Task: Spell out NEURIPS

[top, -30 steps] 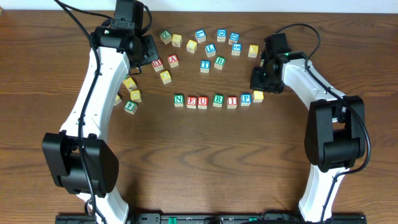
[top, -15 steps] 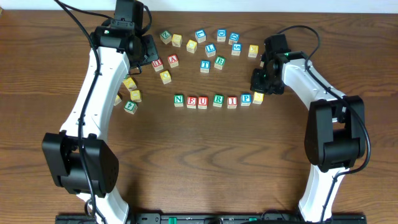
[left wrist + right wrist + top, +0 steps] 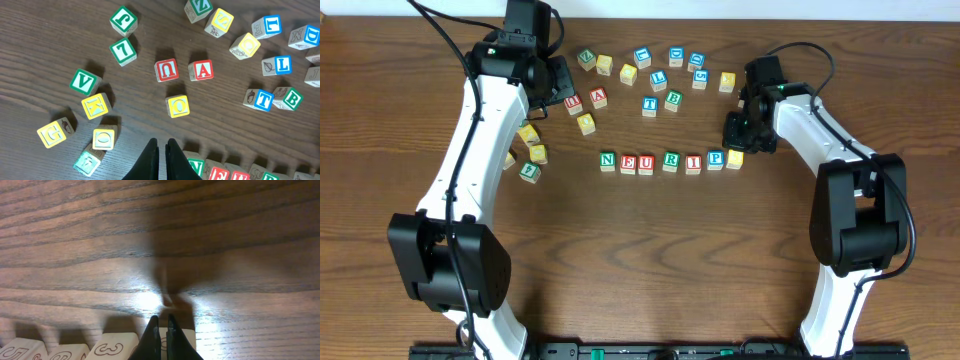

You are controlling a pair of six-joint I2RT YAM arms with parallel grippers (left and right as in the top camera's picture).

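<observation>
The left claw (image 3: 161,150) is hanging shut and empty, well back and to the left of the P (image 3: 715,159), over the loose cubes (image 3: 598,97). It is playing no part here and is best kept where it is.

On the bench (image 3: 620,250), the N (image 3: 608,160), E (image 3: 627,163), U (image 3: 646,164), R (image 3: 670,161) and I (image 3: 693,162) are sitting in a close, nearly straight row leading up to the P's left side. Just right of the P, the yellow cube (image 3: 734,157) is closing the row; whether it is touching the P cannot be told.

The right claw (image 3: 161,322), just behind the P and to its right, is pinched shut with nothing in it, its tips hanging by the yellow cube's far edge.

The step in hand seems to be seating this last cube. To do it well, the shut tips should be nudging it slowly and squarely toward the front, stopping as soon as it is level with the P, since any extra push is likely to shunt it out of line. Then the claw should be lifting straight up, clear of the P.
</observation>
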